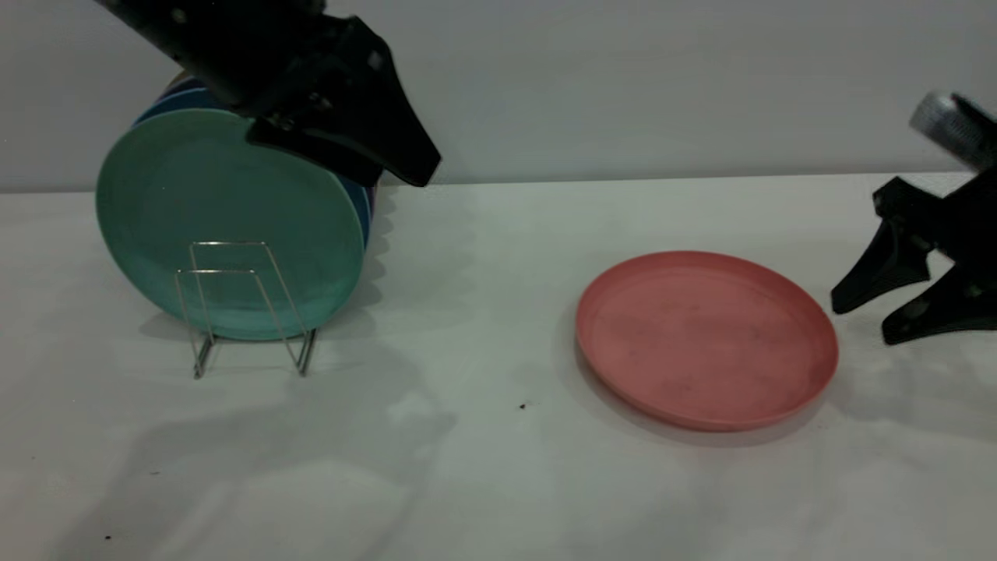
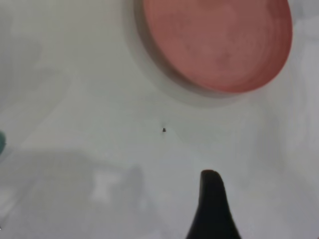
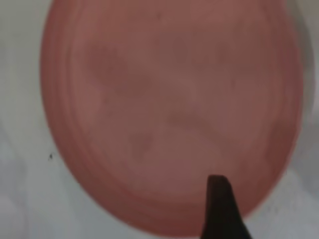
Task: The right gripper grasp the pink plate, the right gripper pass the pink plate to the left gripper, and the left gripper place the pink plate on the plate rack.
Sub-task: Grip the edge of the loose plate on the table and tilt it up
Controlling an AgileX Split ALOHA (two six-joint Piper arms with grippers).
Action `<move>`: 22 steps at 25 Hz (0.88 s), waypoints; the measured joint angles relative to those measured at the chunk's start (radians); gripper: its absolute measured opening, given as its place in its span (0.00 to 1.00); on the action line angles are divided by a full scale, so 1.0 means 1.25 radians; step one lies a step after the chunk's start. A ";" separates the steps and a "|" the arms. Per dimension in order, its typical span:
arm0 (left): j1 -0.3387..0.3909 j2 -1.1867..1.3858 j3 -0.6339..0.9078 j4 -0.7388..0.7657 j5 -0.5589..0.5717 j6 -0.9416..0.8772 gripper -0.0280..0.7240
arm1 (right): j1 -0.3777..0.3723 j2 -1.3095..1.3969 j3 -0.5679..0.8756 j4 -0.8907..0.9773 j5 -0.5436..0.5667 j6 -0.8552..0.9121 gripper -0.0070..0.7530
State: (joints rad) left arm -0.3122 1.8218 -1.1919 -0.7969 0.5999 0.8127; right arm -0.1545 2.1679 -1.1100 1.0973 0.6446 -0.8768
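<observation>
Exterior view: the pink plate (image 1: 706, 337) lies flat on the worktop (image 1: 483, 467), just left of the right pincer (image 1: 871, 317), whose fingers are spread and aimed at its near rim; nothing stands between them. The left pincer (image 1: 413, 167) hangs well apart, over the teal plate (image 1: 226, 222) in the rack (image 1: 241, 312); it is open.

Left wrist view: the plate lies far ahead.

Right wrist view: the plate sits directly below one fingertip (image 3: 218, 185).
</observation>
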 joint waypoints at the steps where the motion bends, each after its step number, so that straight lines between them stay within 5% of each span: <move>1: -0.001 0.000 0.000 0.000 -0.002 0.000 0.79 | -0.002 0.026 -0.014 0.008 0.009 -0.004 0.67; 22: -0.002 0.000 0.000 -0.003 -0.003 -0.015 0.79 | 0.028 0.148 -0.063 0.124 0.013 -0.136 0.59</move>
State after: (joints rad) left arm -0.3141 1.8218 -1.1919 -0.8001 0.5965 0.7936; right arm -0.1189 2.3527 -1.1891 1.2517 0.6604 -1.0469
